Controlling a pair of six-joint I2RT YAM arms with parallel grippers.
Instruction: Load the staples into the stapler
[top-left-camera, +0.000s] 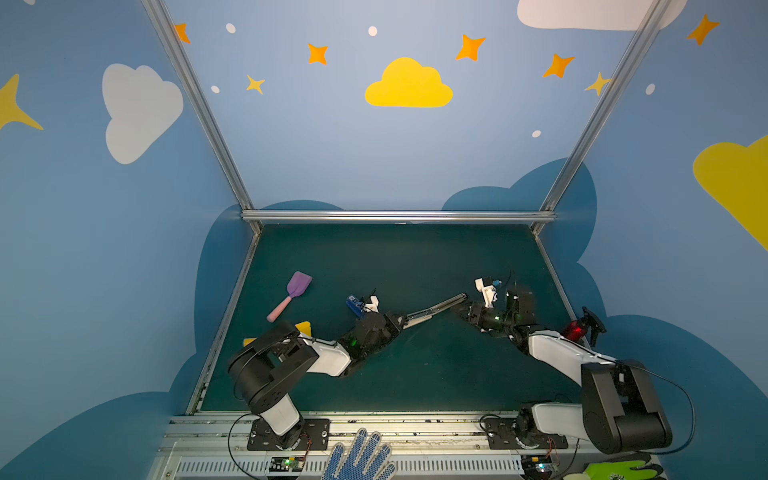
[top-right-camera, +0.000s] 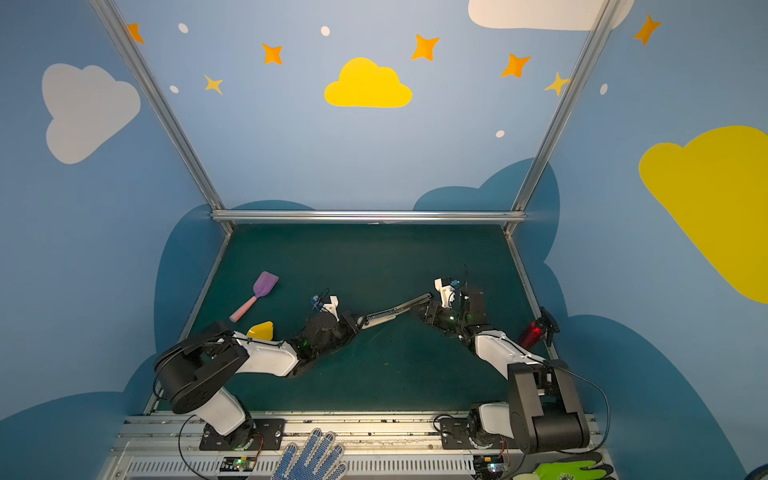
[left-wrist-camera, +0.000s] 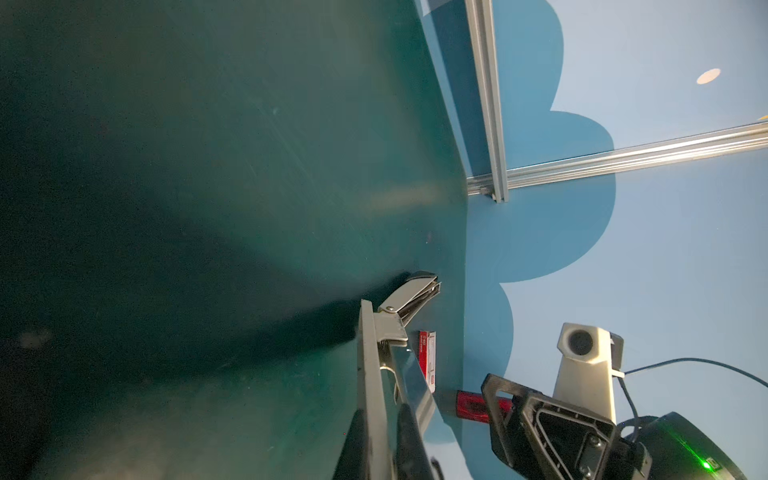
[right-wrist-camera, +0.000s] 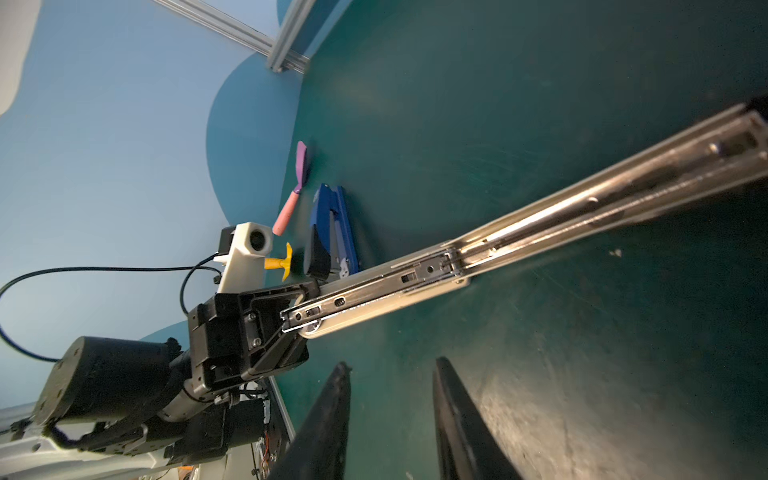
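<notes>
Things on the table (top-left-camera: 395, 257), left edge to right edge.
Spatula (top-left-camera: 293, 297) near the left edge, scraper (top-left-camera: 304, 328) before it, second stapler (top-left-camera: 354, 305) to their right. The stapler (top-left-camera: 432, 311) spans the middle. The staple box (left-wrist-camera: 428, 360) and bottle (top-left-camera: 575, 330) sit by the right edge.

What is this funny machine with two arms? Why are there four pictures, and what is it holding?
It is a robot with two arms working on a green table. Two pictures look down from above and are nearly the same. The other two come from small cameras on each arm's wrist.

The left fingers are shut on one end of a long silver stapler that is swung open. The right fingers are open and empty, close to its other end.

On the table lie a blue stapler, a purple spatula, a yellow tool and a small white box of staples.
</notes>
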